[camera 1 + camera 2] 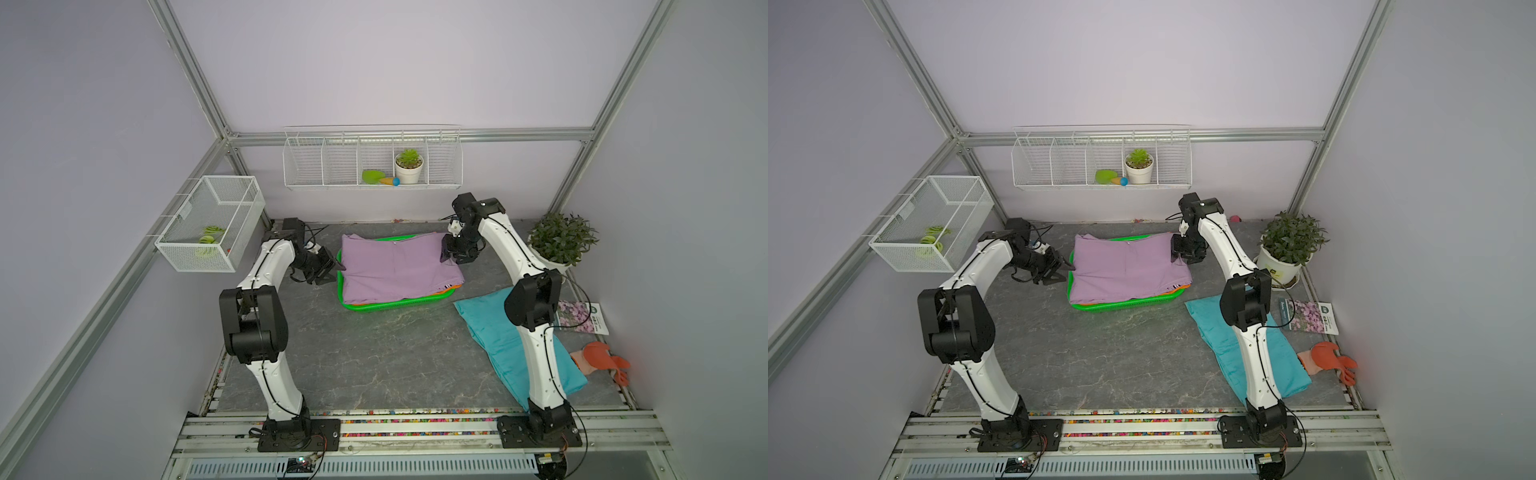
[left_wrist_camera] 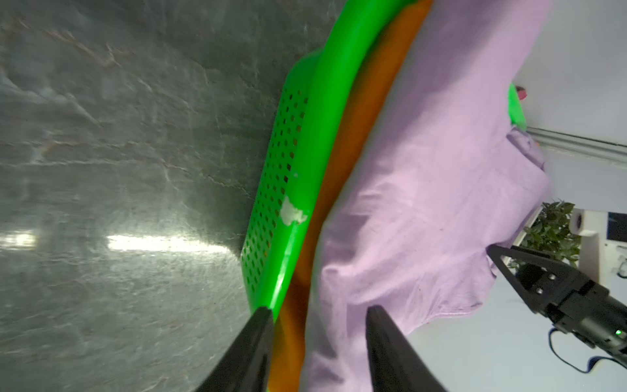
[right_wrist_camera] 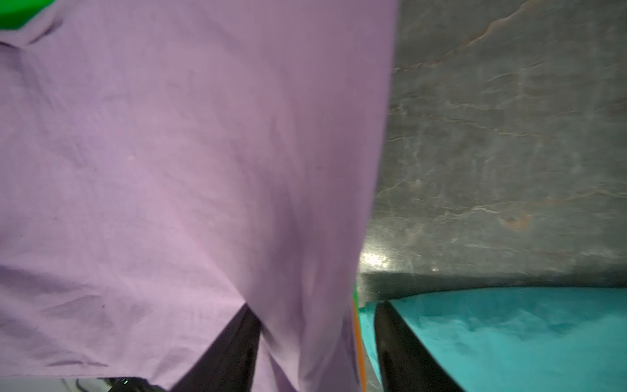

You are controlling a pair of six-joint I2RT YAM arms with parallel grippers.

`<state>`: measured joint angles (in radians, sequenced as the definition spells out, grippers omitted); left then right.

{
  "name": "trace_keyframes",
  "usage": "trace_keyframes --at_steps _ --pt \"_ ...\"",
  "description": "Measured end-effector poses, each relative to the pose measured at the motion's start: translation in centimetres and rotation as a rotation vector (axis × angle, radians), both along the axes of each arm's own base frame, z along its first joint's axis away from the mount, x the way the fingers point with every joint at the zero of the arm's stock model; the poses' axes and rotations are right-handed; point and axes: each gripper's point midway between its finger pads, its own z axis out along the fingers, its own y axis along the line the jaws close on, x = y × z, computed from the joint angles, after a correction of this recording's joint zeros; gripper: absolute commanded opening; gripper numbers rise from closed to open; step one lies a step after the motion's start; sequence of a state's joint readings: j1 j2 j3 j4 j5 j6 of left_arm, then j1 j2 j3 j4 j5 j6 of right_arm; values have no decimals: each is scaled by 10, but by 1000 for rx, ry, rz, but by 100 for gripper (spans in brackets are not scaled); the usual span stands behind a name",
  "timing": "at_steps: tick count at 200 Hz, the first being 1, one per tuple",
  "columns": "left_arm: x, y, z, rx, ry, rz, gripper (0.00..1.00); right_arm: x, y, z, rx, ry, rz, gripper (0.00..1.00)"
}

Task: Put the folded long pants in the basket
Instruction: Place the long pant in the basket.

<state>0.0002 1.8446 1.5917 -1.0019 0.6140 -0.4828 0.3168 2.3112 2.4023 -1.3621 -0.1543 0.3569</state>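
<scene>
Fingers of the left gripper (image 2: 320, 314) stand apart, astride the near edge of the lilac pants (image 1: 395, 268) and the basket (image 1: 399, 305) rim; the right gripper (image 3: 314, 309) gapes likewise, lilac cloth between its fingers; lilac pants lie over orange pants (image 2: 356, 135) inside the basket; teal pants (image 1: 490, 332) lie on the table (image 1: 374, 353) nearby.

basket (image 2: 339, 85): glossy smooth plastic | lilac pants (image 1: 399, 266): matt creased cloth | teal pants (image 3: 509, 332): matt cloth | tabletop (image 1: 374, 357): stone-look, slight sheen
</scene>
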Motion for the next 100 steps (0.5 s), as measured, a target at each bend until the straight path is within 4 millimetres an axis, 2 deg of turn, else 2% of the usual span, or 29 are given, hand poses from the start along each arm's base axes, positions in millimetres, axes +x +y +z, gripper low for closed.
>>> trace_keyframes --at_steps 10,37,52,70,100 --pt "-1 1 20 7 -56 5 57 -2 -6 11 -17 -37 -2 71" --pt "-16 0 93 0 -292 -1 58 -16 -20 39 -9 -113 -22 77" --pt "-34 -4 114 -19 -373 -17 59 -18 -22 46 22 -131 -29 78" --pt "-53 -9 107 -52 -375 -46 59 -10 -17 38 69 -120 -32 79" --pt "-73 -17 58 -98 -275 -90 59 0 3 0 154 -40 -21 79"
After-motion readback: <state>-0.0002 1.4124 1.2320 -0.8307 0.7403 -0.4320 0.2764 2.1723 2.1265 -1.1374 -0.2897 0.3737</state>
